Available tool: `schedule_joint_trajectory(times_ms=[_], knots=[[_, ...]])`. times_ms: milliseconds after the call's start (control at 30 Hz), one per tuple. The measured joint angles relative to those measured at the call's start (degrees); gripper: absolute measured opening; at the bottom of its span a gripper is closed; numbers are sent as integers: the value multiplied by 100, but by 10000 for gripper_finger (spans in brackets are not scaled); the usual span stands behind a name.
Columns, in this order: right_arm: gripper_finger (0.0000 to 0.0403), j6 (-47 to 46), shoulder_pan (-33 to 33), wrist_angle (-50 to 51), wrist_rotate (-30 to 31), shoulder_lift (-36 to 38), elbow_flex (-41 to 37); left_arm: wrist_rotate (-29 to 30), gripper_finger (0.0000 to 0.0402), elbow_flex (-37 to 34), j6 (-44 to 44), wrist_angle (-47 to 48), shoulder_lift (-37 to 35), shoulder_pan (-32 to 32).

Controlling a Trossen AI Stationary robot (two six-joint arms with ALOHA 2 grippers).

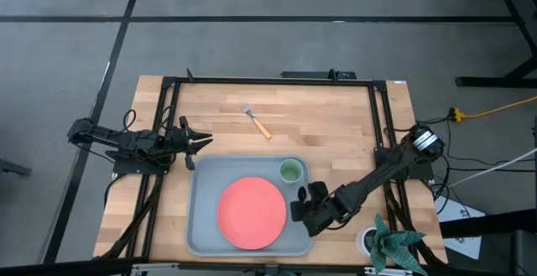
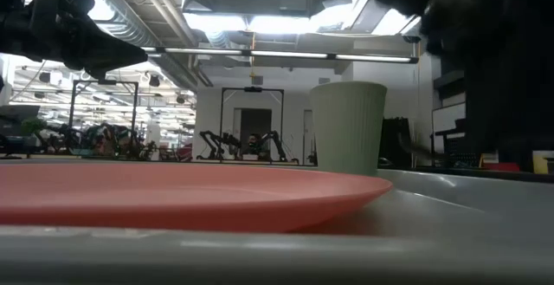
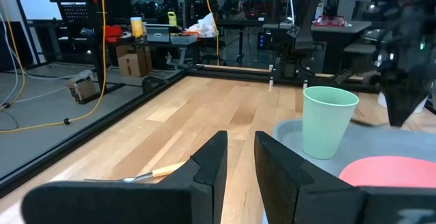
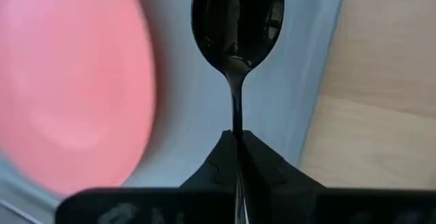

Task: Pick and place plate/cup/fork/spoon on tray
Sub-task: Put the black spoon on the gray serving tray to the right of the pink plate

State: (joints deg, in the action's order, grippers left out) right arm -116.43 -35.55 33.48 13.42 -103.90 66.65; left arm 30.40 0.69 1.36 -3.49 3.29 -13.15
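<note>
Tray (image 1: 200,226): near table front edge; holds plate (image 1: 252,212) and cup (image 1: 290,170) at its far right corner.
Right gripper (image 1: 297,210): over tray's right rim, clamped on spoon (image 4: 238,21), visible only in the wrist view.
Fork (image 1: 256,121): on bare wood, probably well clear of tray.
Left gripper (image 1: 201,141): beside tray's far left corner, fingers apart, empty.

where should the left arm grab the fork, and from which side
Grip the fork by its yellow-orange handle, coming straight down from above with the fingers across it. It lies flat on the bare table, apart from everything, tines toward the far edge, so nothing blocks a top approach. The left gripper is open near the tray.
</note>
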Motion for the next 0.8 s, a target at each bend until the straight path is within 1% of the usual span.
schedule_joint_trajectory(times_ms=[133, 267, 500, 600, 800], knots=[[5, -71, 49, -263, -147, -330, -4, -1, 69, 0, 1, 0, 0, 0], [5, -337, 67, -451, 13, -470, -4, 0, 69, 0, -1, 0, 0, 0], [27, -331, 67, -444, 95, -482, -4, -1, 69, 0, -1, 0, 0, 0], [30, -324, 67, -433, 235, -482, -4, 0, 69, 0, -1, 0, 0, 0], [32, -320, 67, -433, 255, -482, -4, -1, 69, 0, -1, 0, 0, 0]])
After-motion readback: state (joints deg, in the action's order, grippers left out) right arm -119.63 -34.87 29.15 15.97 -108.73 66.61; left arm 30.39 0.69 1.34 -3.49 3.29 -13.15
